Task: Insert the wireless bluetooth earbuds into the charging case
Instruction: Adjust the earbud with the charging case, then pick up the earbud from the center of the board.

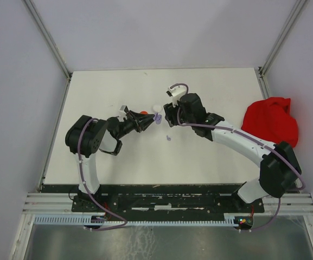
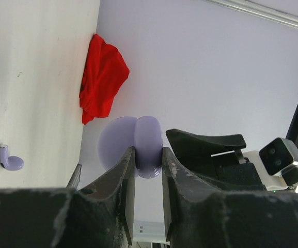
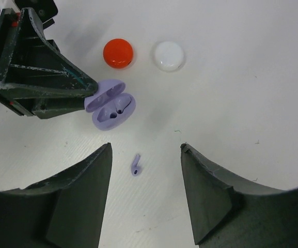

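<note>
While the right jaws hang spread beyond the loose purple earbud (image 3: 135,164) lying mid-way across the tabletop (image 3: 252,77), the left jaws pinch the open purple charging case (image 3: 110,110) just beyond it, toward the far edge. So we're at pickup, I'd say: next needs a careful pinch on that tiny stem.

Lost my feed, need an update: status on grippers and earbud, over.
Left gripper shut on open purple case. Right gripper open beyond loose purple earbud. Red disc, white disc beyond case, not blocking.
</note>
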